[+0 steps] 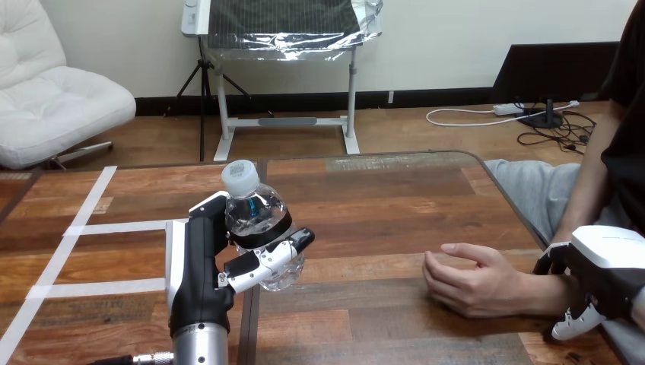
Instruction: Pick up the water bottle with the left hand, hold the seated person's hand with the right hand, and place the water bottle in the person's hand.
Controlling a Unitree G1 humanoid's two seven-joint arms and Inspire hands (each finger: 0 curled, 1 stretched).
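The left hand (pixel 199 262) has fingers and thumb wrapped round the bottle (pixel 258 228), pinching it at mid-body. The bottle stands near upright, cap up, and looks lifted clear of the table (pixel 380 198), left of the table's middle. The right hand (pixel 605 266), at the table's right edge, has fingers over and thumb under the person's wrist (pixel 559 293), curled round it. The person's hand (pixel 471 281) rests loosely cupped on the table, rightward of the bottle and well apart. I judge that the left arm must carry the bottle right, keeping it upright.

The wooden table (pixel 395 190), of dark streaked planks, bears white tape strips (pixel 91 226) across its left part.
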